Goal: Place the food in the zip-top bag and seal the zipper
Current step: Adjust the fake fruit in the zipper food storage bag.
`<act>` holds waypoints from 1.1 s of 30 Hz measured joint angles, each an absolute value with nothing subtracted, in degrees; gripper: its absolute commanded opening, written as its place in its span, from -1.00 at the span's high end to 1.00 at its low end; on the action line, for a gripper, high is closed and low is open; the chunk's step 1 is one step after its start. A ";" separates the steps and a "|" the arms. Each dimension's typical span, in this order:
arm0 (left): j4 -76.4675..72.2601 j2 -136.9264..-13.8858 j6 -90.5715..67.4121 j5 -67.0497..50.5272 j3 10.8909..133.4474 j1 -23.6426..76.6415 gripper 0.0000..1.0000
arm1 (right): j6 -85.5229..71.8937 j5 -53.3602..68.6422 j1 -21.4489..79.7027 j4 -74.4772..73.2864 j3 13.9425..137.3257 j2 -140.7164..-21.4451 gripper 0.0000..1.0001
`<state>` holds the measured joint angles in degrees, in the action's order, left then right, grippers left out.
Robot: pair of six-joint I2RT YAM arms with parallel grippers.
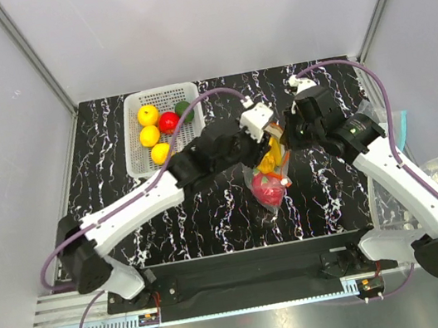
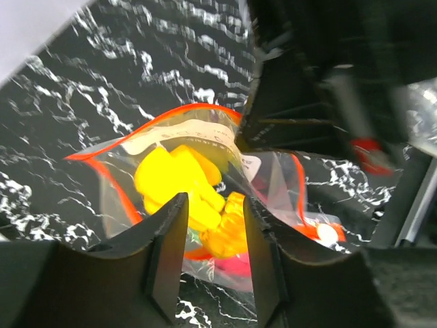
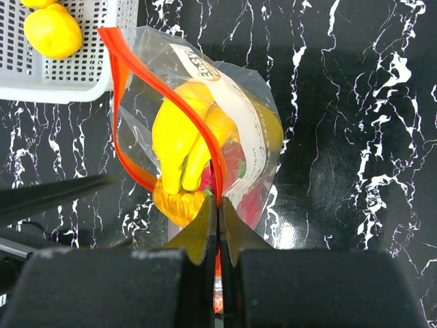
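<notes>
The zip-top bag [image 1: 269, 179] hangs open-mouthed over the black marble table, between my two grippers. Inside it are the food pieces: a yellow banana bunch [image 3: 179, 140], an orange fruit [image 3: 179, 203] and a pink-red dragon fruit [image 1: 272, 192]. My right gripper [image 3: 218, 208] is shut on the red-orange zipper [image 3: 164, 96] and holds that edge up. My left gripper [image 2: 215, 205] hovers at the bag's mouth with its jaws apart and nothing between them; the banana bunch [image 2: 174, 178] and orange fruit [image 2: 229, 236] show just beyond its tips. A white slider tab [image 2: 326, 234] sits at the zipper's end.
A white mesh basket [image 1: 138, 140] at the back left holds yellow, red and green round fruits, close to the bag's left in the right wrist view [image 3: 75, 75]. Clear plastic with a teal edge [image 1: 400, 134] lies at the table's right edge.
</notes>
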<state>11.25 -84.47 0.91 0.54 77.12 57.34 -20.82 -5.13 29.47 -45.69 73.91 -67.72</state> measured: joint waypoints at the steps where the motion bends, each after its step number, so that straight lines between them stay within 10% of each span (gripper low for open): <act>1: 11.94 -86.15 0.80 0.34 78.11 57.12 0.20 | -20.84 -4.95 29.45 -45.71 73.91 -67.72 1.00; 11: 14.94 -98.00 -3.14 -1.80 85.49 57.06 0.44 | -22.00 -6.76 27.92 -47.48 73.45 -67.48 1.00; 25: 20.51 -93.38 -8.56 -0.73 84.36 56.10 -0.01 | -22.02 -6.55 28.49 -47.81 73.03 -65.95 1.00; 33: 20.45 -84.01 -9.56 1.30 80.55 55.94 0.48 | -22.02 -6.50 28.49 -47.11 72.47 -65.89 1.00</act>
<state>20.45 -84.01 -9.56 1.30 80.55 55.94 -22.02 -6.50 28.49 -47.11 72.47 -65.89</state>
